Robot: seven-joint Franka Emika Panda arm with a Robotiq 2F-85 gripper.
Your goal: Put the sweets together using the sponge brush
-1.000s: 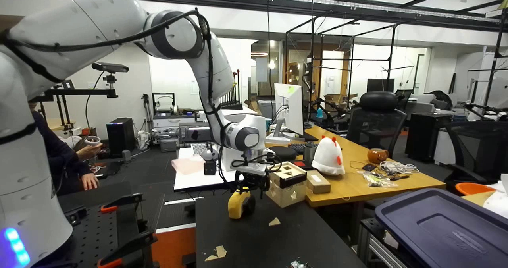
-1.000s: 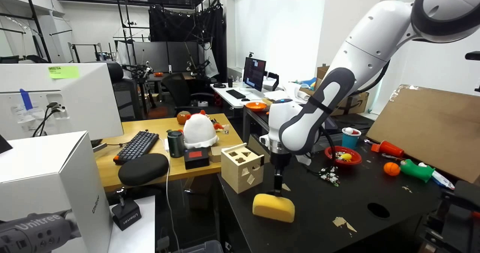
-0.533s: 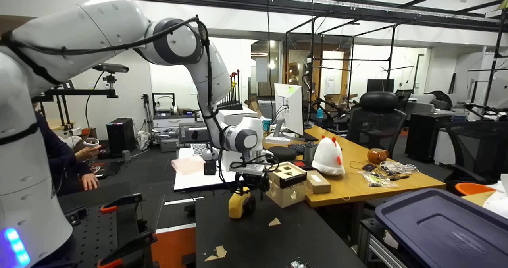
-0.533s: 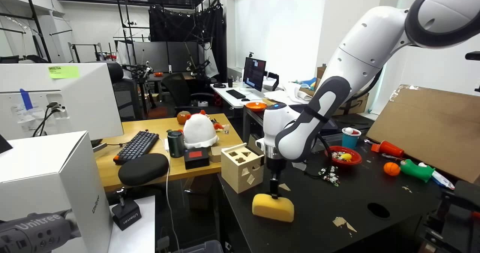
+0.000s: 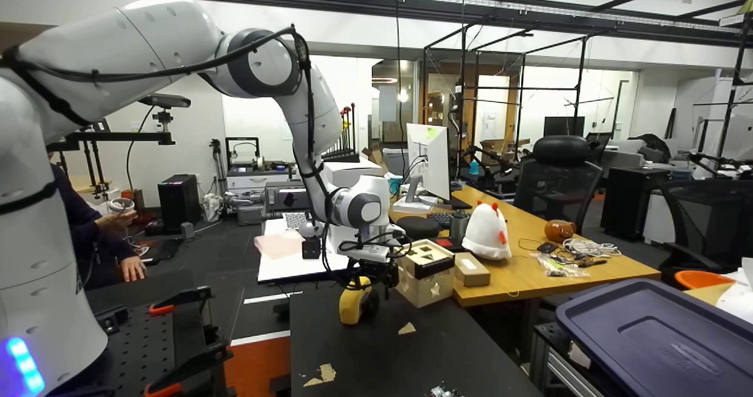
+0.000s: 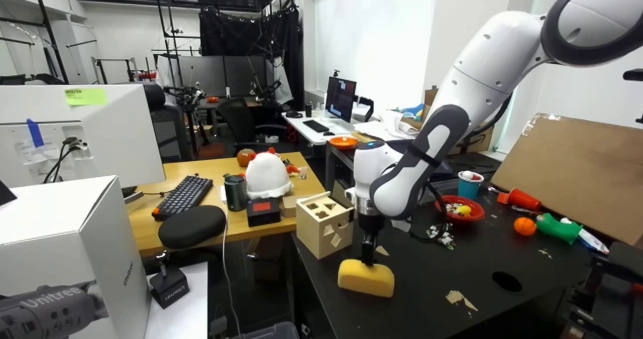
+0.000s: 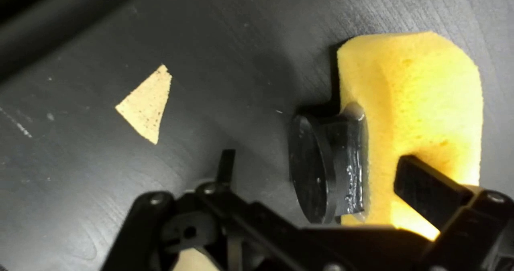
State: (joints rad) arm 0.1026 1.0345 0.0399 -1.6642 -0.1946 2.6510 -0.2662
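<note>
Lower than a second ago, the gripper (image 7: 318, 167) stands with its black fingers (image 7: 429, 190) spread wide either side of the dark, disc-ended handle (image 7: 311, 170) of the yellow sponge brush (image 7: 435, 96), a porous, round-cornered block that keeps its place on the grainy black table (image 7: 233, 42). In an exterior view, a holed wooden box (image 6: 312, 229) sits near it at eleven o'clock, and tiny whitish pieces (image 6: 442, 236) heap at two o'clock.

Sponge brush (image 7: 417, 106): foam (sl. pitted); box (image 6: 321, 231): wood; tbl (image 7: 225, 82): matt w/ grain.
</note>
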